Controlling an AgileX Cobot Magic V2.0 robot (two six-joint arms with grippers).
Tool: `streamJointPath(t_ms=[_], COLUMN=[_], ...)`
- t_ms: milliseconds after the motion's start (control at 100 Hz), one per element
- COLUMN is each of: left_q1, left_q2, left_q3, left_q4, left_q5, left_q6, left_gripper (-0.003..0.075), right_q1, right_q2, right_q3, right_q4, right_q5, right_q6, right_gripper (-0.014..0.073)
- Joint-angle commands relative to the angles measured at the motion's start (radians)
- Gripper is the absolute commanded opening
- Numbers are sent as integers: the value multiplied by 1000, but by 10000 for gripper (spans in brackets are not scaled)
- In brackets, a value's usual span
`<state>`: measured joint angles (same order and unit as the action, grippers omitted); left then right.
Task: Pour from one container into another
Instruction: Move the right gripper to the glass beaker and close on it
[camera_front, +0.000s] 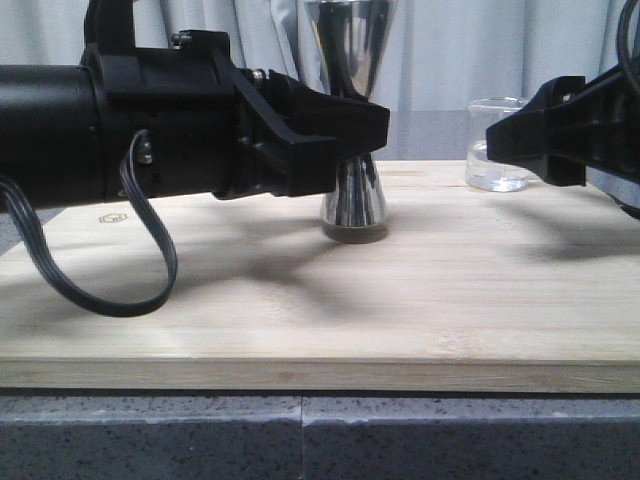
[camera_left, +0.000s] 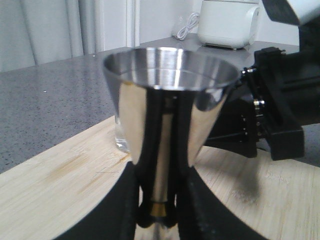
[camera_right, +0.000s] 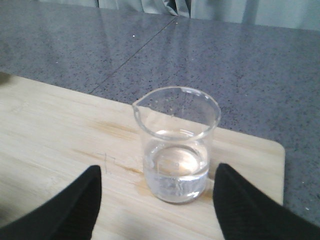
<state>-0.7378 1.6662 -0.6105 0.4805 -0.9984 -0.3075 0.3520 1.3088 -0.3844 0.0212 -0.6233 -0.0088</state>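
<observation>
Two claws: one at each vessel, both low over the board (camera_front: 300, 330) that lies on the grey table (camera_right: 250, 65)
Left claw (camera_front: 345, 140): narrow, its fingers (camera_left: 187, 200) pressed on either side of the jigger's waist; the wrist view shows them flanking the gold band, so it appears to be holding the jigger
Jigger (camera_front: 353, 190): upright near the middle of the board, foot down on the wood, wide mouth up; whether anything is inside I cannot tell
Beaker (camera_front: 497, 145): upright at the far right of the board, near its rounded corner, well apart from the jigger; clear liquid fills about the lower half, lip turned to one side
Right claw (camera_right: 157, 200): wide, fingers (camera_right: 75, 210) on each side of the beaker but apart from the glass, nothing held
Step in hand: reaching for the beaker while the jigger is steadied; no pouring has begun, as I judge
Next move: advance the right claw until the glass sits between the fingers, pinch below the rim, lift, carry across to the jigger's mouth, and tilt lip-first
Risk: thin, slick glass may slip or rotate in a loose pinch
</observation>
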Motion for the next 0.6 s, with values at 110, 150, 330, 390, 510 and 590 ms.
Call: streamJointPath(t_ms=[110,150,330,390,510,590], left_q1=[1,1,1,1,1,1], left_q2=[-31,-31,-31,-31,-31,-31], left_q3=[-23,-23,-25,-25,-25,-25], left_q4=[-11,-11,6,8,8,16], left_q5=[-82,-82,-90,-93,-95,-95], left_q6=[-5,-5,-5,-5,-24,-27], left_gripper=[-19,-19,-19,-19,-19,-19], right_q1=[2,2,2,0,-13,-20], right_q2=[28,37,80,95,115,127], right_q3=[-23,-23,-23,-23,-23,-23], right_q4=[-11,-11,-11,-11,-11,-11], right_q5=[-166,-182,-247,-264,-291,-308], right_q6=[-10,-10,-10,-10,-10,-10], right_gripper=[437,437,437,437,437,437])
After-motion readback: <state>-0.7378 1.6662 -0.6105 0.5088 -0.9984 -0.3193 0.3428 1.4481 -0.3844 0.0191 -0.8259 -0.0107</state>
